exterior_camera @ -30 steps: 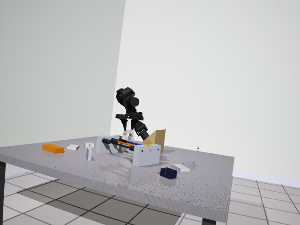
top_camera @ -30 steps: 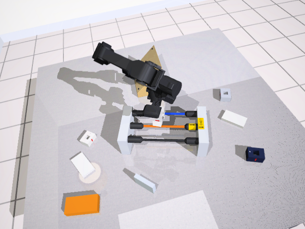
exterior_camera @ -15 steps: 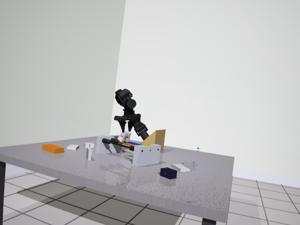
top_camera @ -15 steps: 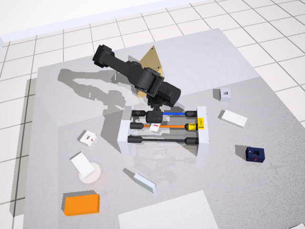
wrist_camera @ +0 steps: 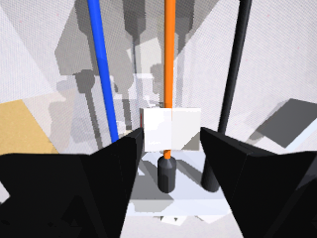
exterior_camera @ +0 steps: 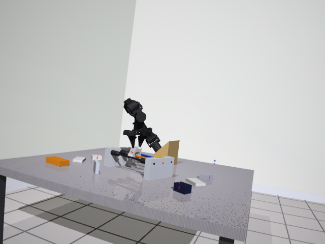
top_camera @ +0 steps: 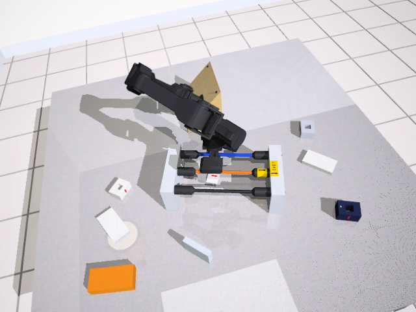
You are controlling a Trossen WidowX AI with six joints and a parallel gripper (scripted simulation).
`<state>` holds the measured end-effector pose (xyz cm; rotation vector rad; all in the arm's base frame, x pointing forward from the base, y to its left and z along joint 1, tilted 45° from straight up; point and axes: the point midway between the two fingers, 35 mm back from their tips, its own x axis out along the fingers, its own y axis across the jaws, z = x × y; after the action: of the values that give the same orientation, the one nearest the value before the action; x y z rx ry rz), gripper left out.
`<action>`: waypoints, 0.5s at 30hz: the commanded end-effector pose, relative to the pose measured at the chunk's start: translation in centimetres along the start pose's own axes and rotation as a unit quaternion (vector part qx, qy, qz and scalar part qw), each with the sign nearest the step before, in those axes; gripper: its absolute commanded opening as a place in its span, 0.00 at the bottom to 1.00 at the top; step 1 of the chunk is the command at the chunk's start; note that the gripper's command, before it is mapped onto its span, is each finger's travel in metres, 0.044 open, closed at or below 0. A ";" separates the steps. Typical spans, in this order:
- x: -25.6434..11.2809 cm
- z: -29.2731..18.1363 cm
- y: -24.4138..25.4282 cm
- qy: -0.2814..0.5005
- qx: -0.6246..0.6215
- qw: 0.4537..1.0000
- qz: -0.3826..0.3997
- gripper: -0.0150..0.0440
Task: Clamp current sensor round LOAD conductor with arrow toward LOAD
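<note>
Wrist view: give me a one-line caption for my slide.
Gripper shut on the white sensor at the orange conductor, between the blue and black ones.

The table (top_camera: pixel 242 242) (exterior_camera: pixel 209 199) looks kinda glossy with a speckly grain, the arm (top_camera: pixel 191 110) (exterior_camera: pixel 142 126) is dark matt plastic, and that tan wedge (top_camera: pixel 205 82) (exterior_camera: pixel 173 152) seems like smooth wood.
</note>
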<state>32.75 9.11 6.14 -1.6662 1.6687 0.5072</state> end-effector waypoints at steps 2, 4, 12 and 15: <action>0.8 -0.1 -0.1 0.002 -0.002 1.000 -0.003 0.25; 1.1 -0.1 -0.1 0.002 -0.002 1.000 -0.003 0.25; 1.8 -0.1 0.1 0.000 0.000 1.000 0.000 0.25; 1.8 -0.1 0.1 0.000 0.000 1.000 0.000 0.25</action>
<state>32.87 7.79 4.86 -1.6673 1.6671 0.5055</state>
